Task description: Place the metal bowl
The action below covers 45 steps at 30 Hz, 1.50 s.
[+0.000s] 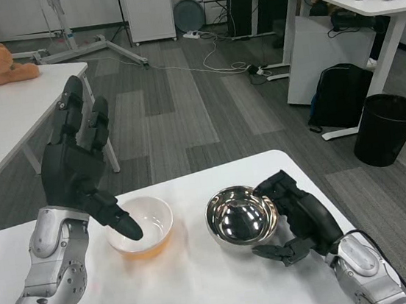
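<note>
**Metal bowl in the right hand, at the table**

The right hand (300, 218) grasps the bowl (241, 218), its fingers curled round the bowl's right side and under its near rim. The bowl is tilted, its shiny inside facing the camera; whether its base touches the table (205, 292) I cannot tell. Just to its left, apart from it, sits a white bowl (141, 226). The left hand (83, 174) is raised above that one, released, fingers spread upward and thumb pointing down over the white rim. Farther out stand a black bin (387, 128) and a backpack (339, 98) on the floor.
</note>
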### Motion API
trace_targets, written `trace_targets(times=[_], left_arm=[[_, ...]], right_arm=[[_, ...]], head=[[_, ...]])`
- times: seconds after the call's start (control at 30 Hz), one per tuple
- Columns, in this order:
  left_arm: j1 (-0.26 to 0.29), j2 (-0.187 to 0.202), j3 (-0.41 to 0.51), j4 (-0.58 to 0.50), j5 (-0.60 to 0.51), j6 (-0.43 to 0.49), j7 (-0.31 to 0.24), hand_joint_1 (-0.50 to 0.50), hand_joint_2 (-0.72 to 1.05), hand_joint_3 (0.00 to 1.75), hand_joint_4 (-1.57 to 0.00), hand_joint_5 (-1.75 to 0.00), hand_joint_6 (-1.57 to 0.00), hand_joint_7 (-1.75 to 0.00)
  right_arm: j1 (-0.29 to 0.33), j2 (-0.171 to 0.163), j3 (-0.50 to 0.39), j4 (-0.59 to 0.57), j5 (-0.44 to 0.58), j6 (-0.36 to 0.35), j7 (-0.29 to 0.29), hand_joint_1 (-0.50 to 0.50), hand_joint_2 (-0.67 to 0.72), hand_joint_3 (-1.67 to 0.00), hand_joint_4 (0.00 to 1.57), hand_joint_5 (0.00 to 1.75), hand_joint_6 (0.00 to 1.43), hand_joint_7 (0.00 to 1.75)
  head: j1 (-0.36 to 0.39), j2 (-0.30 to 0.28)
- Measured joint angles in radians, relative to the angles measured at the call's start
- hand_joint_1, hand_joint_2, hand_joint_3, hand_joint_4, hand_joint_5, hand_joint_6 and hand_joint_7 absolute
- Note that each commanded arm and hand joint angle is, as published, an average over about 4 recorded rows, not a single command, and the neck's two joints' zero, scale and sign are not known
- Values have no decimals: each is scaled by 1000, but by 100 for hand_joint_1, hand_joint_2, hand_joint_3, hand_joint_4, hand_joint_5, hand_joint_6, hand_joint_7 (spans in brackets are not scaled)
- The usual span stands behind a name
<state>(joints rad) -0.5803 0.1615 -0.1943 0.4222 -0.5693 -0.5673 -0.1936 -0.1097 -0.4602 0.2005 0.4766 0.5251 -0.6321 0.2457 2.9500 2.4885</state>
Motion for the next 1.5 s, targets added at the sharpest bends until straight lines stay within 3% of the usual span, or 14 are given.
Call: trace_targets(times=[0.1, 0.17, 0.27, 0.4, 0.47, 0.63, 0.8, 1.03, 1.2, 1.27, 1.5], left_arm=[[0, 0, 0, 0, 0, 0, 0, -50, -64, 4, 0, 0, 0, 0], [1, 0, 0, -2, 0, 0, 0, -50, -64, 2, 0, 0, 0, 0], [1, 0, 1, -6, 0, 0, 0, -50, -64, 4, 0, 0, 0, 0], [2, 0, 2, -8, 0, 0, 0, -50, -64, 0, 0, 0, 0, 0], [2, 0, 2, -8, 0, 0, 0, -50, -64, 0, 0, 0, 0, 0], [4, 0, 4, -8, -1, 0, 0, -50, -64, 0, 0, 0, 0, 0], [5, 2, 6, -8, -2, 0, 0, -50, -64, 7, 0, 0, 0, 0], [5, 3, 6, -8, -2, 0, 0, -50, -64, 4, 0, 0, 0, 0], [4, 3, 6, -8, -4, 0, -1, -50, -64, 9, 0, 0, 0, 0], [4, 3, 6, -8, -4, 0, -1, -50, -64, 9, 0, 0, 0, 0], [5, 4, 7, -9, -4, 0, -1, -50, -64, 4, 0, 0, 0, 0]], right_arm=[[0, 0, 2, 2, -3, 0, 0, -24, -41, -123, 86, 162, 51, 161], [0, 0, 4, 3, -5, 0, 0, -29, -41, -133, 77, 153, 37, 159], [0, 0, 9, 3, -9, 0, 1, -36, -40, -135, 57, 116, 12, 145], [1, 0, 10, 3, -8, 0, 7, -41, -30, -131, 38, 63, 1, 119], [2, 0, 9, 2, -4, 0, 15, -43, -26, -115, 29, 41, 0, 105], [11, 0, -12, -13, 9, 0, 30, -46, -10, -63, 17, 22, 0, 61], [19, 0, -43, -43, 11, 1, 42, -46, -2, -46, 9, 0, 0, 38], [37, 3, -81, -82, 14, 1, 49, -46, 25, -20, 0, 0, 0, 5], [44, 9, -151, -114, 24, 3, 49, -45, 41, -8, 0, 0, 0, 0], [45, 10, -180, -132, 29, 3, 38, -43, 41, -8, 0, 0, 0, 0], [42, 14, -293, -246, 15, -34, -142, -42, 52, -8, 0, 0, 0, 0]], head=[[0, 0], [0, -1], [0, -6], [0, -9], [0, -9], [-7, -2], [-11, 7], [-9, 10], [-8, 20], [-8, 28], [-6, 69]])
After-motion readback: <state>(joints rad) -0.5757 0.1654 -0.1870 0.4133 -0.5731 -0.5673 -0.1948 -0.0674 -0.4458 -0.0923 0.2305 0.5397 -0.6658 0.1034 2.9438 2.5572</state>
